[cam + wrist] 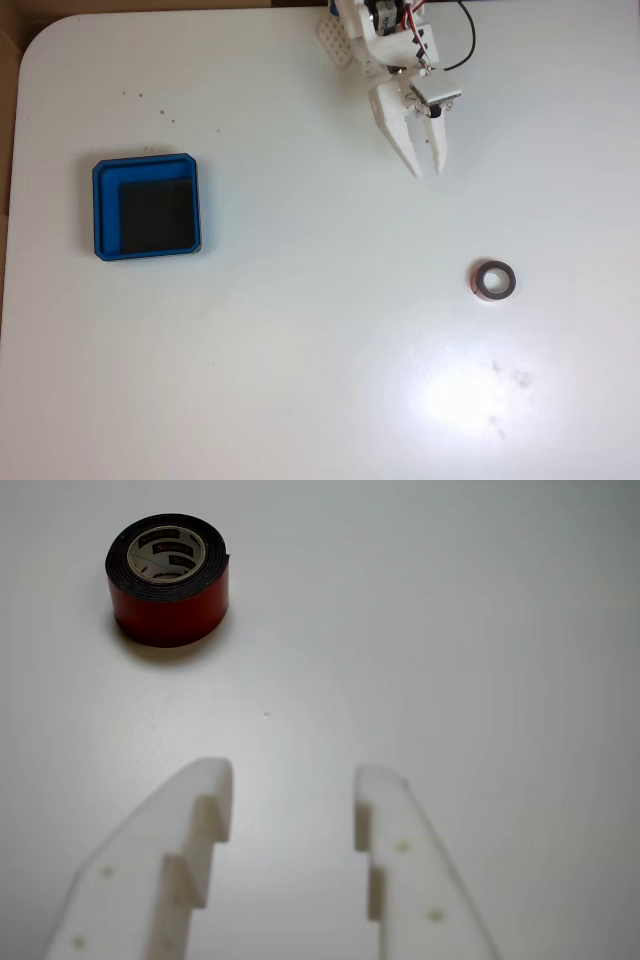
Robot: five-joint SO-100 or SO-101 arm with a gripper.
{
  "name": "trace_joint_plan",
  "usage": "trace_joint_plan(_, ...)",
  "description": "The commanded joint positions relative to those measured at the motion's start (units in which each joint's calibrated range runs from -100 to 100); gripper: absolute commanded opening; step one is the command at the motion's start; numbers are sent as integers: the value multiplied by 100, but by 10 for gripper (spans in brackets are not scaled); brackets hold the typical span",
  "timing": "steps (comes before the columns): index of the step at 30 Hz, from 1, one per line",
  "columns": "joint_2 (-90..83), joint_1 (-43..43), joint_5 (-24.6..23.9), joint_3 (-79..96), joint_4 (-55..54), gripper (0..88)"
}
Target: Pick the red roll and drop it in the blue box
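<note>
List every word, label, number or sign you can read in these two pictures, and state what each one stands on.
No text can be read.
The red roll carries small dark print on its inner core in the wrist view, too blurred to read.
The blue box, the gripper and the table show no print.

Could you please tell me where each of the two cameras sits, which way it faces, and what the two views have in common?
Fixed view: above the white table, looking straight down; shows the white plastic arm's gripper, jaws slightly apart, entering from the top edge, plus the square blue box with dark floor.
Wrist view: rides behind the gripper, looking forward and down past both white fingers at the tabletop.
Shared: the small red roll of tape with a grey core, lying flat, clear of the jaws.
</note>
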Motion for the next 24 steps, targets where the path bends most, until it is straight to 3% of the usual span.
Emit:
trace_joint_plan(1, -36, -283, -28, 81, -62, 52)
trace_joint_plan(14, 72, -410, -37, -81, -62, 52)
trace_joint_plan(24, 2138, -420, -37, -1456, -62, 52)
